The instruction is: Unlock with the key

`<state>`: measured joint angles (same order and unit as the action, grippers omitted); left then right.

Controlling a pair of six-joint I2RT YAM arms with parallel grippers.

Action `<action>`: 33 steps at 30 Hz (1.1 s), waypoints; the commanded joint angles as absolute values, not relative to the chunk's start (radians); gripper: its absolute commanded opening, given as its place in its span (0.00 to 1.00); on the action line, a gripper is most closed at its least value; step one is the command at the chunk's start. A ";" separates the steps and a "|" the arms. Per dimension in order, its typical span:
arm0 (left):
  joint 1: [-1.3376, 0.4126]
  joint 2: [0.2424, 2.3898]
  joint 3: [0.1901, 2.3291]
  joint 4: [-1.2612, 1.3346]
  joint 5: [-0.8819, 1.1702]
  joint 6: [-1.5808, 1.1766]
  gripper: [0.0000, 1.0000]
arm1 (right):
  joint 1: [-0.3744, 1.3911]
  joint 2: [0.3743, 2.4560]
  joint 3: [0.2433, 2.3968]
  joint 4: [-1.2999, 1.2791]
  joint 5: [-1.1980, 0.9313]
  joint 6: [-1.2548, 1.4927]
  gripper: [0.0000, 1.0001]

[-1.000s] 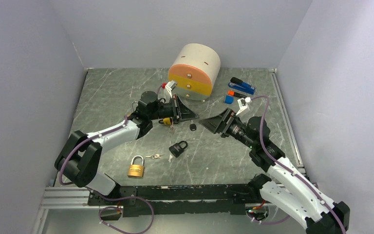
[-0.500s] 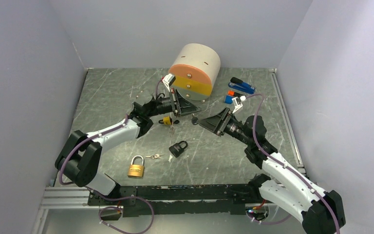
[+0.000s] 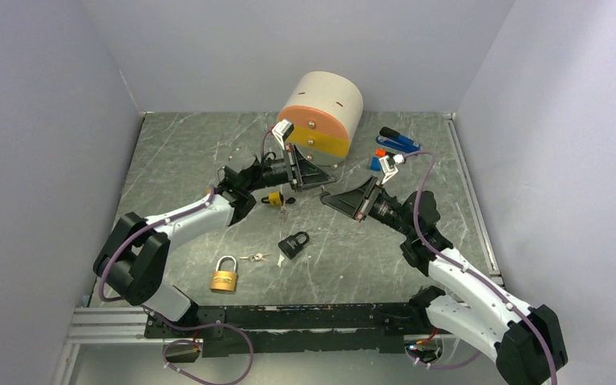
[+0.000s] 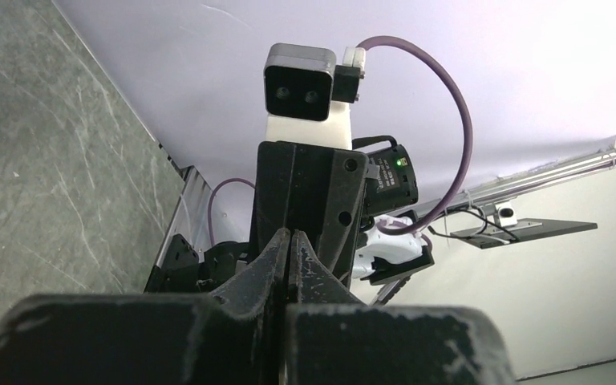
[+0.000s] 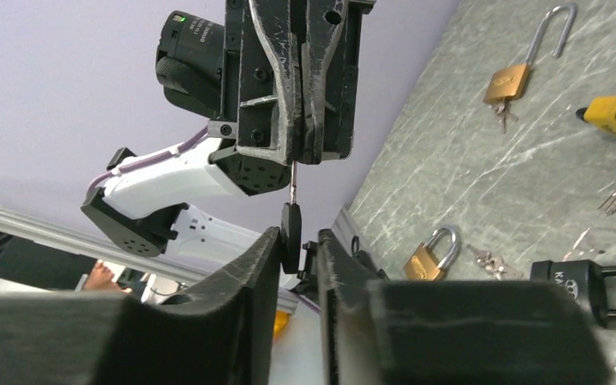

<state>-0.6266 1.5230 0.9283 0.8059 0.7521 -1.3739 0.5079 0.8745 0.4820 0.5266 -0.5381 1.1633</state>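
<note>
A key hangs between my two grippers above the table's middle. Its thin metal blade (image 5: 293, 183) is pinched in my left gripper (image 5: 301, 156), which is shut on it and points down in the right wrist view. The key's black head (image 5: 290, 228) sits between the fingers of my right gripper (image 5: 298, 233). One finger touches the head and a small gap shows at the other. In the top view the left gripper (image 3: 313, 178) and right gripper (image 3: 329, 196) meet tip to tip. A black padlock (image 3: 293, 243), a brass padlock (image 3: 224, 277) and a small yellow padlock (image 3: 273, 198) lie on the table.
A round beige drum with orange and yellow drawers (image 3: 321, 120) stands at the back. A blue stapler (image 3: 401, 143) and small blocks (image 3: 378, 160) lie back right. Loose keys (image 3: 255, 257) rest by the brass padlock. Another brass padlock with a long shackle (image 5: 507, 80) lies further left.
My right gripper moved up and left to the left gripper, and its jaws narrowed around the key's head. The left gripper rose slightly toward the drum, still shut.
</note>
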 commanded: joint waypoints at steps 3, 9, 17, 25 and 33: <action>-0.654 1.523 0.970 0.821 0.686 -1.346 0.03 | 0.494 0.870 0.500 0.613 -0.589 1.176 0.04; -0.654 1.453 0.960 0.609 0.582 -1.246 0.52 | 0.481 0.827 0.495 0.510 -0.571 1.100 0.00; -0.656 1.271 0.994 0.111 0.313 -1.045 0.93 | 0.459 0.697 0.401 0.387 -0.556 1.005 0.00; -0.700 1.295 1.086 -0.399 0.084 -0.778 0.94 | 0.453 0.603 0.371 0.181 -0.505 0.902 0.00; -0.842 1.587 1.200 -0.627 -0.075 -0.674 0.91 | 0.453 0.537 0.390 -0.076 -0.363 0.816 0.00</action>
<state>-0.7818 1.4620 1.1248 -0.4366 0.0532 -0.7673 0.4564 0.5606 0.3641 0.0811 -0.4660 0.8921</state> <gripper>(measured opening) 0.918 0.039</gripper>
